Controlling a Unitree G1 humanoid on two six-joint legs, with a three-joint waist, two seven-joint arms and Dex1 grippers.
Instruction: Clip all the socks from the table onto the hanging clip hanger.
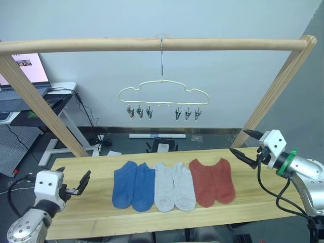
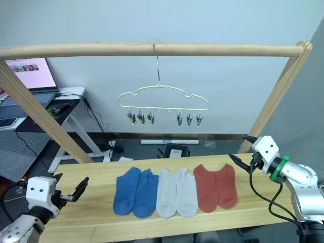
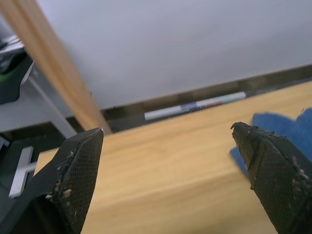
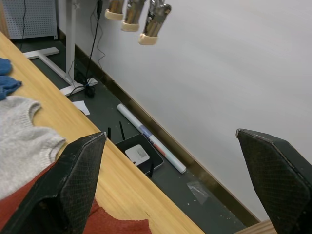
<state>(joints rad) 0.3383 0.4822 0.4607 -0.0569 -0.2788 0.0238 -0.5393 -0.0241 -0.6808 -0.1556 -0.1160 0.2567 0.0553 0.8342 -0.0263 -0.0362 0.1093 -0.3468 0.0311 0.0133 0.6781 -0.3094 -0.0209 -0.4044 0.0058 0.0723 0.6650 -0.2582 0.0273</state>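
socks point(image 1: 173, 185) flat on table point(image 1: 91, 215), no legible writing; both grippers' jaws apart

Two blue socks point(image 1: 133, 185), two light grey socks point(image 1: 174, 186) and two rust red socks point(image 1: 212, 181) on a light wood bench point(image 1: 91, 212); pale yellow clip hanger point(image 1: 163, 94) with silver metal clips.

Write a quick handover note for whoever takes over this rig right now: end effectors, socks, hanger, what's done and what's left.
Left end effector: open, empty, over the table's left end.
Right end effector: open, empty, at the table's right end.
Six socks lie flat in a row: blue pair, light grey pair, rust red pair.
Clip hanger hangs from the wooden pole, all clips empty.
Done: nothing. Left: clip all six.
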